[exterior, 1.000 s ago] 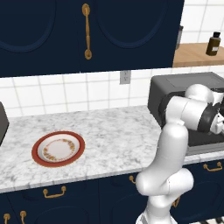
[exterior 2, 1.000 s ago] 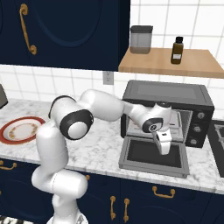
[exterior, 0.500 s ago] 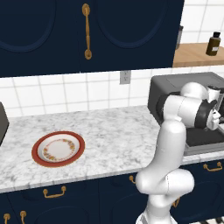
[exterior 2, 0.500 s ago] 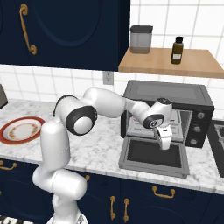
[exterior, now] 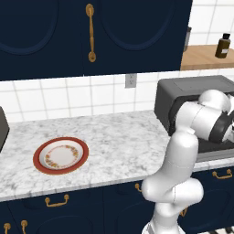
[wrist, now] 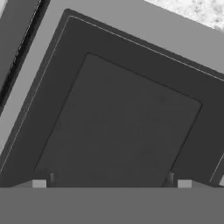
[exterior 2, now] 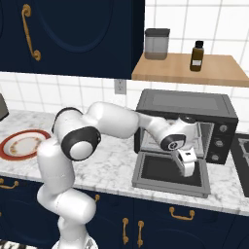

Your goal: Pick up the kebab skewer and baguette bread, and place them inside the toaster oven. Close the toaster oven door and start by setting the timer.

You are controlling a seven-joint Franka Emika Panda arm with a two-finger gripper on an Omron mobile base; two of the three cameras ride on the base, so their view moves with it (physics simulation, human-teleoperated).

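Note:
The toaster oven [exterior 2: 187, 108] stands on the counter at the right, also seen as the toaster oven [exterior: 192, 93]. The toaster oven door [exterior 2: 168, 171] lies dropped open and flat in front of it. My gripper [exterior 2: 187, 168] hangs fingers-down just above that door, open, with nothing between its fingers. In the hand view the gripper [wrist: 110, 178] looks straight onto the door's dark glass panel [wrist: 122, 122]. The kebab skewer and the baguette bread are out of view. A red-rimmed plate [exterior: 61, 155] on the counter's left holds nothing.
A wooden shelf [exterior 2: 214, 73] above the oven carries a dark bottle [exterior 2: 196, 56] and a grey jar [exterior 2: 156, 44]. Oven knobs [exterior 2: 222, 129] sit on its right face. A dark appliance edge [exterior: 2, 128] is at the far left. Marble counter [exterior: 119, 137] lies between plate and oven.
The hand has shifted a little to the right and lower over the open door. The gripper stays open and the door has not moved.

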